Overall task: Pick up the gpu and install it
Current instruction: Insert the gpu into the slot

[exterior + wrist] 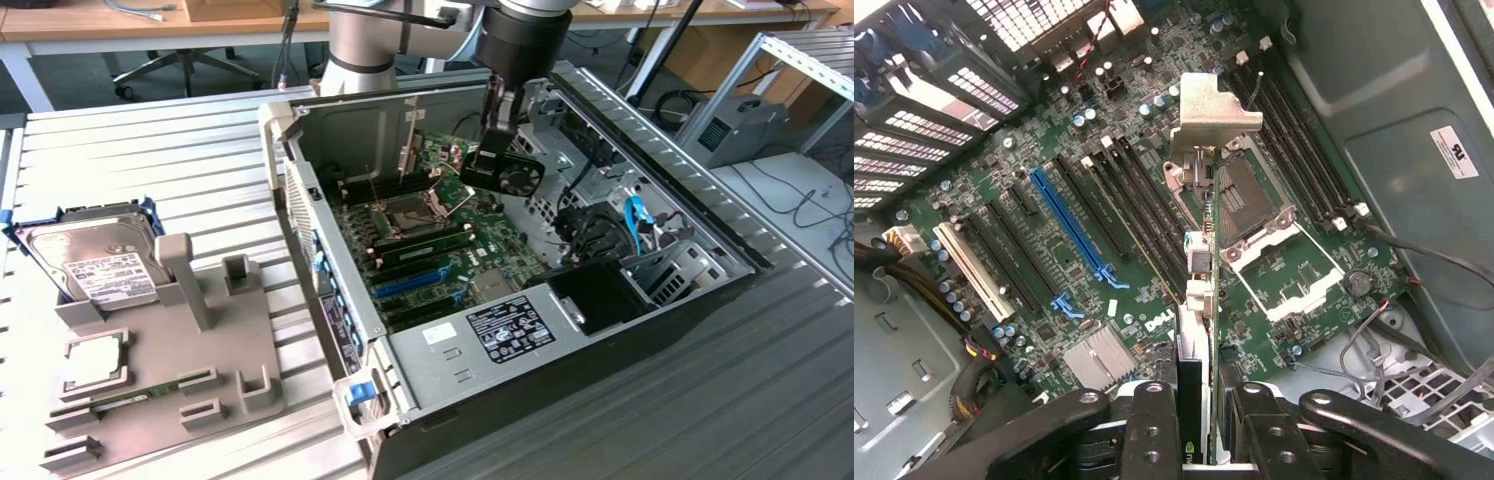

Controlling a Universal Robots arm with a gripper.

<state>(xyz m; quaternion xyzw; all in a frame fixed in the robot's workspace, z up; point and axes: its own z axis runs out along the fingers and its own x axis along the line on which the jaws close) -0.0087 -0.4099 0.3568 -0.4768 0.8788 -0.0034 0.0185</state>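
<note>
Inside the open computer case (304,215), my gripper (497,138) hangs over the motherboard (441,245). It is shut on the gpu (507,172), whose black round fan shroud faces the exterior camera. In the wrist view the gpu (1199,290) is seen edge-on between my two black fingers (1154,425), with its silver end bracket (1212,105) at the far end. The card hovers above the board near the CPU socket (1254,215), touching no slot. The blue expansion slot (1069,225) lies off to one side.
A grey fixture (174,340) at the exterior view's left holds a silver hard drive (87,262), a square chip (94,365) and a memory stick (127,395). Drive cages and cables, one of them blue (634,215), crowd the case's right side. A heatsink (1099,355) sits near the slots.
</note>
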